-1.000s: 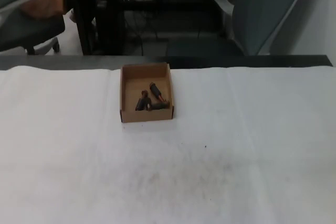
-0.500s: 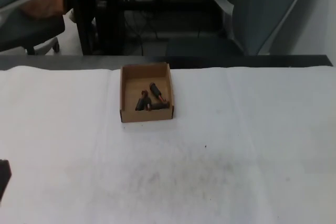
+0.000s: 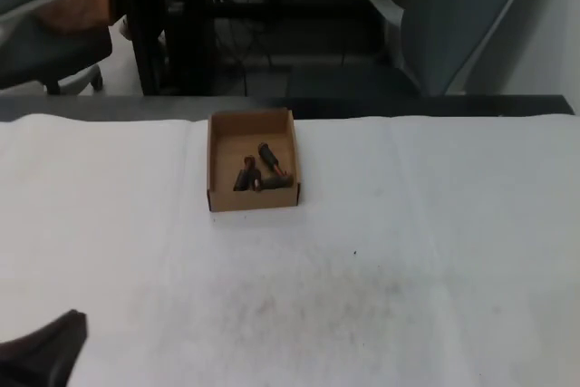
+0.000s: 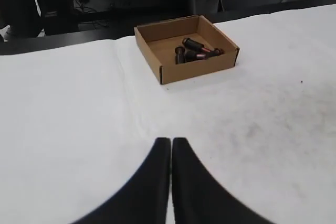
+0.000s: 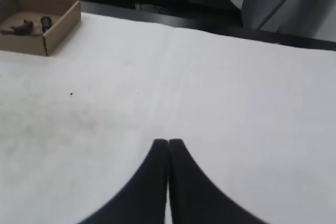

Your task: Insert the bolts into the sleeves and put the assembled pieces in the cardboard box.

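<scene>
An open cardboard box [image 3: 252, 166] sits on the white-covered bench toward the back, left of centre. Inside it lie several dark bolt-and-sleeve pieces [image 3: 261, 169] with reddish ends, also seen as pieces [image 4: 194, 52] in the box [image 4: 186, 46] in the left wrist view. My left gripper [image 4: 171, 141] is shut and empty, low over the cloth well in front of the box; a dark part of an arm [image 3: 43, 349] shows at the bench's front left corner. My right gripper [image 5: 168, 142] is shut and empty, over bare cloth far to the right of the box [image 5: 38, 20].
The white cloth [image 3: 381, 260] covers the whole bench, with a faint smudged patch in the middle. Behind the bench's far edge stand office chairs [image 3: 45, 33] and dark desk legs. The cloth around the box is free room.
A dark part of an arm has come into the high view at the front left corner, moving farther in over the last second. The box and its pieces have not moved.
</scene>
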